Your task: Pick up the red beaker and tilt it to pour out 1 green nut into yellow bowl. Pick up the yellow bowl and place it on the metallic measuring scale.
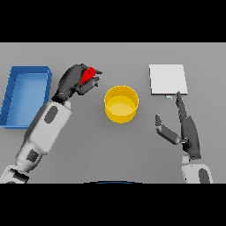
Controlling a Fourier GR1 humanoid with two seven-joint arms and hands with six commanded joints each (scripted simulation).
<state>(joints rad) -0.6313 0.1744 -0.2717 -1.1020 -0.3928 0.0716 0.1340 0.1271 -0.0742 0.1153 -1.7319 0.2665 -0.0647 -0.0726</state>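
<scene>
While the left hand point(78, 81) grips the red beaker point(88, 74) just left of the yellow bowl point(121, 103), no nut shows in the bowl, so pouring looks unfinished. The bowl sits on the grey surface point(132, 150), not yet on the scale point(167, 79). The right hand point(187, 128) rests open nearby. A blue tray point(13, 95) lies far left.

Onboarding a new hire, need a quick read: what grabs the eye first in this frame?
The yellow bowl sits bright at the table's centre, and nothing shows inside it. Just left of it, the left robot hand is curled round the red beaker, the other strong colour. After that come the blue tray at the far left and the pale measuring scale at the upper right, with the open right robot hand just below it.
</scene>
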